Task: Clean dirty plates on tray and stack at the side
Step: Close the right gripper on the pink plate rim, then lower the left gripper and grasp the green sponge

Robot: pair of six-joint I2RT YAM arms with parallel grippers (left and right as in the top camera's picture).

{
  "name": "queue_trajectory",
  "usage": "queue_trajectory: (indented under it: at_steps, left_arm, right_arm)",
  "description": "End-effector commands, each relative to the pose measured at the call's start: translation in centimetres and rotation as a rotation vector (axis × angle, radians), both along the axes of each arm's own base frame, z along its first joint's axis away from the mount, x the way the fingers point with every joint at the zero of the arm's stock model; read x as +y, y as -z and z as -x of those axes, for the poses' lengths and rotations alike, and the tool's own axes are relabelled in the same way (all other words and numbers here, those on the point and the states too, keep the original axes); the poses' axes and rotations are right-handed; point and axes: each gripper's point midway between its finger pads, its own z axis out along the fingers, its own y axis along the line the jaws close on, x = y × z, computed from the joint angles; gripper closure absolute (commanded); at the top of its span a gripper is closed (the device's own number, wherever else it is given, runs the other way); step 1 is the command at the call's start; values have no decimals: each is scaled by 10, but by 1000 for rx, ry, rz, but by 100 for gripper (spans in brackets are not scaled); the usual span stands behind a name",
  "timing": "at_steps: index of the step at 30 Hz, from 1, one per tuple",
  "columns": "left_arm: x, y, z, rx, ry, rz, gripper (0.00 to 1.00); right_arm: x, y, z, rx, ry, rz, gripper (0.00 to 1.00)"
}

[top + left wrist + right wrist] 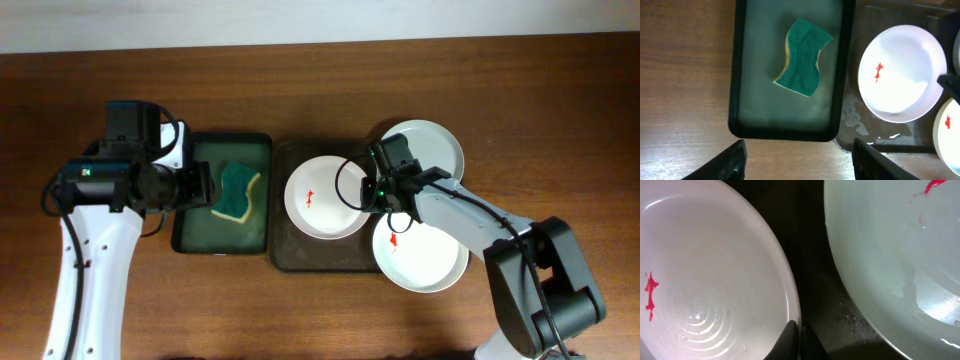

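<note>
The dark brown tray (288,255) holds a white plate (318,200) with a red smear. My right gripper (374,190) is shut on that plate's right rim; in the right wrist view the fingers (797,332) pinch the rim of the plate (705,280). A second smeared plate (425,262) lies at the tray's front right. A third white plate (438,145) lies at the back right, partly under the arm. My left gripper (800,162) is open and empty, near the black tray.
A smaller black tray (190,240) with green inside stands left of the brown tray and holds a green sponge (236,192), which also shows in the left wrist view (802,57). Bare wooden table lies around both trays.
</note>
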Motion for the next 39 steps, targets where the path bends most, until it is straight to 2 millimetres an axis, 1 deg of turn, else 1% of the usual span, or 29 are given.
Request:
queue_trajectory:
  at_steps: [1,3,6,8,9,12,16,20,23,26,30,34,37,39]
  left_arm:
    - [-5,15,-11,40,17,7,34]
    - [-9,28,-17,74,45,-2,33]
    - [-22,48,-29,99,164,-32,31]
    - [-28,59,-38,98,214,-49,30]
    - [-28,68,-47,94,217,-72,30]
    - [-31,87,-61,102,224,-94,31]
    - [-35,114,-69,149,234,-96,30]
    - [-31,134,-73,184,228,-120,30]
    - [-31,149,-76,206,229,-121,34]
    - [-31,164,-76,238,231,-121,35]
    - [-31,184,-75,283,233,-121,35]
    - [-31,196,-72,314,235,-121,35]
    - [-30,198,-71,321,235,-121,41]
    - [-31,198,-71,321,235,-121,43]
  right_arm:
    - [2,-1,-4,-10,-2,8,96]
    - [2,-1,-4,-10,-2,8,96]
    - [2,-1,-4,-10,-2,8,96]
    - [2,-1,-4,-10,-2,8,96]
    - [2,-2,-4,-11,-2,8,96]
    - [2,-2,-4,-11,-2,8,96]
    - [2,-2,-4,-11,-2,8,96]
    - [2,-2,-4,-10,-2,7,96]
    - [2,-2,-4,-10,-2,8,96]
    - [2,-2,-4,-10,-2,7,96]
    - [2,-2,-4,-10,-2,7,96]
    - [2,-2,-4,-10,-2,8,96]
    - [2,-2,-4,-10,-2,7,96]
    - [2,-2,-4,-10,-2,7,96]
